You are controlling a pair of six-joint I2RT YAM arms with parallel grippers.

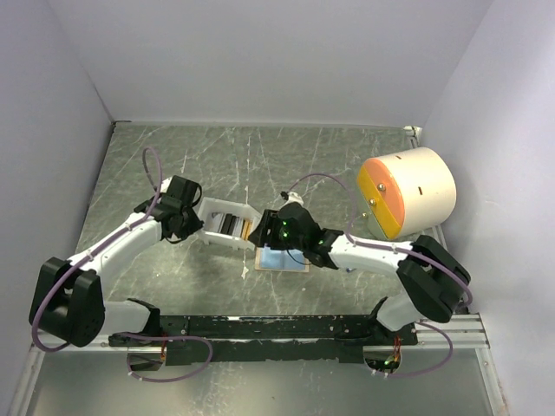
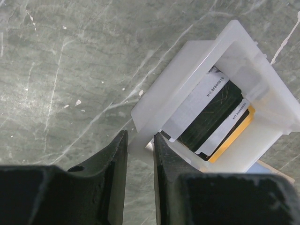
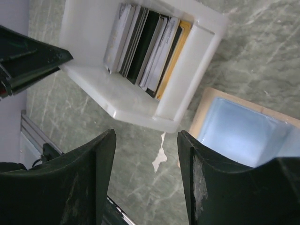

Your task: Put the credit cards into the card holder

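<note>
The white tray point(image 1: 208, 232) holds several credit cards point(image 1: 232, 225) standing on edge, black, white, grey and yellow point(image 3: 145, 51). My left gripper point(image 2: 139, 140) is shut on the tray's near corner rim point(image 2: 140, 146), just left of the cards point(image 2: 215, 117). The tan card holder point(image 1: 260, 262) lies open on the table beside the tray, and its inside is light blue. My right gripper point(image 3: 146, 140) hangs open over bare table between the tray point(image 3: 140, 110) and the holder's edge point(image 3: 202, 112), with nothing between its fingers.
A large cream cylinder with an orange face point(image 1: 408, 192) lies at the right, close to the right arm's elbow. White walls close in the green marble table on three sides. A black rail point(image 1: 286, 328) runs along the near edge.
</note>
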